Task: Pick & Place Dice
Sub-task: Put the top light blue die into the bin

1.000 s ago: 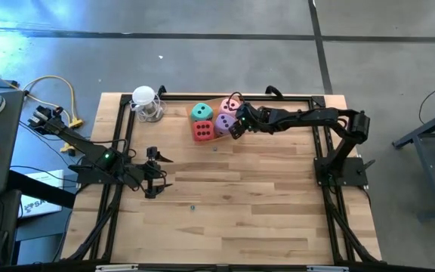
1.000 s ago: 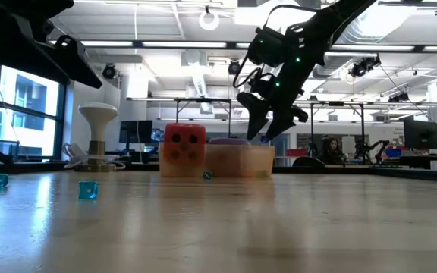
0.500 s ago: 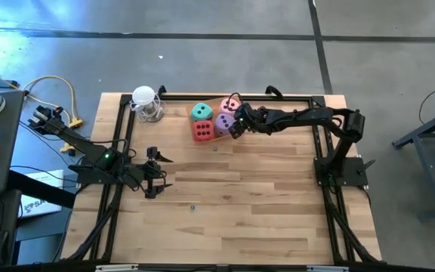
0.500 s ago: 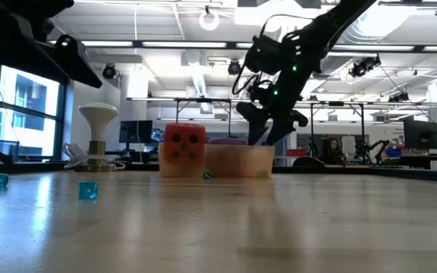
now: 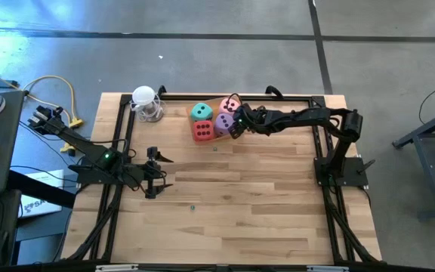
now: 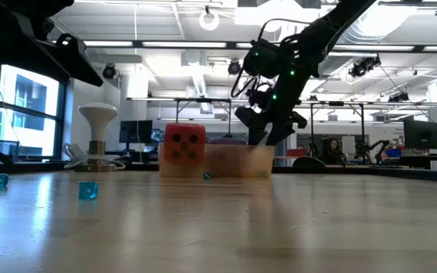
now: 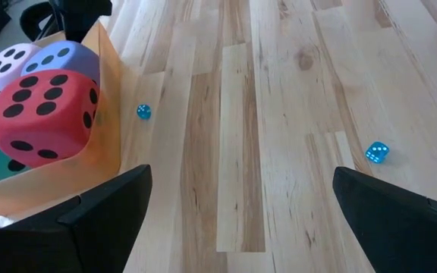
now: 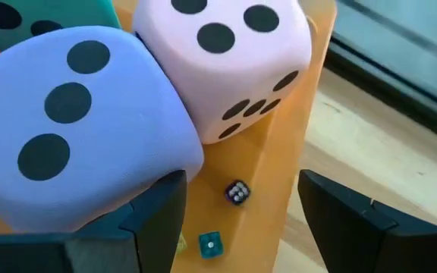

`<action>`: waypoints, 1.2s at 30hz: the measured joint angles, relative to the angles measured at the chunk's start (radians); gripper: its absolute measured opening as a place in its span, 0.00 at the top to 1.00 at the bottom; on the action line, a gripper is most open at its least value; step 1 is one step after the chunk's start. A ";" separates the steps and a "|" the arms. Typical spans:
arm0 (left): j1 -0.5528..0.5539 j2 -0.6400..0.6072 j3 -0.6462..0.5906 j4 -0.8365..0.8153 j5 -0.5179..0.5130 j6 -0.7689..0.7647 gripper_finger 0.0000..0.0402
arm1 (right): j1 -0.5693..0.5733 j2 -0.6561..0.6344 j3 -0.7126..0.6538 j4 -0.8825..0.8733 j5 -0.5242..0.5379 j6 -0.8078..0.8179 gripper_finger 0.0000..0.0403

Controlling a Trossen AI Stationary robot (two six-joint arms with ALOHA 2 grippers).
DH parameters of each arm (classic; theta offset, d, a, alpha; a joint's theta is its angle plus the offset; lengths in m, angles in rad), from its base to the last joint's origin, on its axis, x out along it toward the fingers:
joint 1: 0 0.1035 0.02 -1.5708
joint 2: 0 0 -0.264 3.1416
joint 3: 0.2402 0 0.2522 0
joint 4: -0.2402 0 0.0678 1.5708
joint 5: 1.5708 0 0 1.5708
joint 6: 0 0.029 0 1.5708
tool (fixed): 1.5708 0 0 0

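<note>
dice first: four big soft ones, all sitting in one clear orange tray (image 5: 219,100) at the far edge of the wooden table (image 5: 263,204). count by colour: 1 red die (image 5: 202,131), 1 teal die (image 5: 201,112), 1 purple die (image 5: 223,123), 1 pink die (image 5: 230,106). red and teal sit on the tray's left half, purple and pink on its right half, all packed touching. in the left wrist view the red die (image 7: 45,114) shows a six face, w/ purple (image 7: 63,58) and pink (image 7: 10,62) behind it.

small dice too: inside the tray, right wrist view shows 1 tiny dark die (image 8: 237,192) and 1 tiny teal die (image 8: 209,243) on the tray floor below the pink die (image 8: 226,53) and purple die (image 8: 74,125). out on the table, 2 small blue dice seen from the left wrist: one (image 7: 143,112) just beside the tray wall, the other (image 7: 377,152) well apart.

right gripper (image 5: 237,123) is over the tray's right end, just beside the purple and pink dice; fingers part-open w/ a gap, nothing between them. low view has it (image 6: 265,133) dipping down to the tray rim.

left gripper (image 5: 155,172) waits over the table's left side, well apart from the tray, fingers spread wide, empty.

1 white-topped clear object (image 5: 146,103) stands at the far left corner of the table.
</note>
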 joint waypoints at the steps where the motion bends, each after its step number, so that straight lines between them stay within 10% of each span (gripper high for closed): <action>1: 0.000 0.000 0.000 0.000 0.000 0.000 0.00 | 0.002 -0.004 0.000 0.000 0.013 -0.005 0.39; 11: 0.000 0.000 0.000 0.001 0.000 -0.001 0.00 | 0.086 -0.151 -0.001 -0.026 0.073 -0.040 0.39; 19: 0.000 0.001 0.000 0.001 0.000 0.001 0.00 | 0.240 -0.197 -0.022 -0.051 -0.277 -0.078 0.39; 36: 0.003 0.101 0.001 0.057 0.025 -0.010 0.00 | 0.343 0.152 -0.062 0.345 -0.078 -0.210 0.39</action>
